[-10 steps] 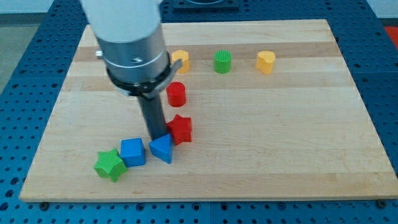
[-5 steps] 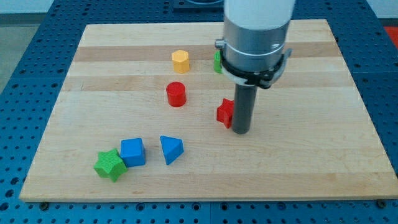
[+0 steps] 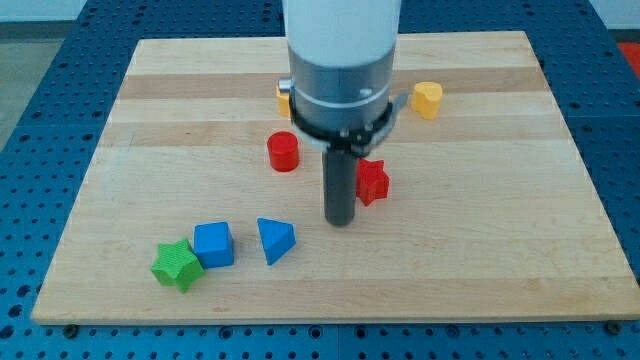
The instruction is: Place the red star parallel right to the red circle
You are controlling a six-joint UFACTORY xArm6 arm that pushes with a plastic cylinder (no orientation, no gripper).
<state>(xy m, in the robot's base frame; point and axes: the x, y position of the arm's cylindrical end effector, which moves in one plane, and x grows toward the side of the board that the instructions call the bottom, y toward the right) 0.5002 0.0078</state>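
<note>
The red star [image 3: 373,182] lies near the board's middle, right of the red circle [image 3: 283,152] and a little lower than it. My tip [image 3: 340,220] rests on the board just left of and slightly below the star, close beside it; I cannot tell if it touches. The arm's grey body [image 3: 342,60] hangs above and hides part of the board behind it.
A yellow hexagon [image 3: 283,98] peeks out left of the arm, and a yellow heart [image 3: 427,99] sits at the upper right. A blue triangle [image 3: 274,240], a blue cube [image 3: 213,244] and a green star [image 3: 177,265] lie at the lower left.
The red star moved from beside the blue triangle up and right. My tip went to the star's right side, then came back to its lower left. The green circle is now hidden by the arm.
</note>
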